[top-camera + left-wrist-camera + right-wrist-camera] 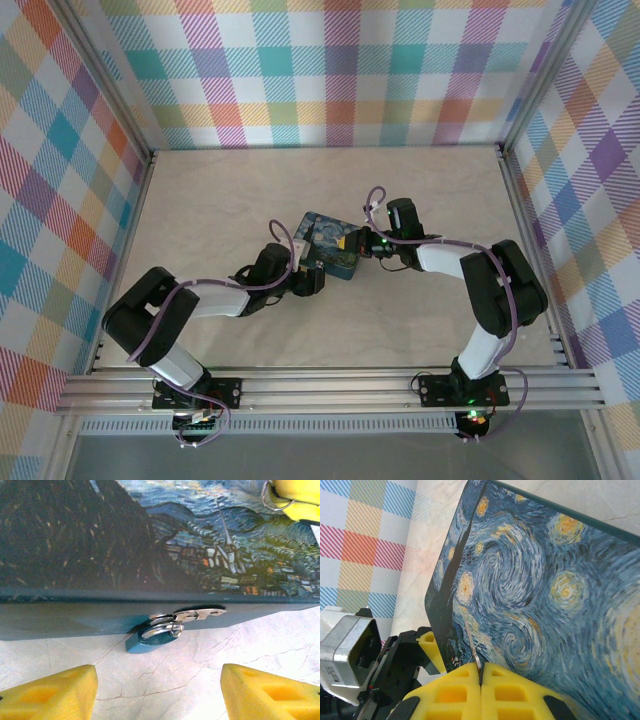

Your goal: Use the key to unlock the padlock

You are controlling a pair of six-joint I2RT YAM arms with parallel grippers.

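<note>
While the top view sets both arms at the tin (330, 252), the left wrist view shows the padlock (150, 640) hanging from the tin's hasp (197, 614), the left gripper (159, 682) spread wide before it. In the right wrist view the right gripper (481, 682) is pinched shut on the key (472, 647) above the lid (545, 590); so thin a blade may twist or miss the unseen keyway.
</note>
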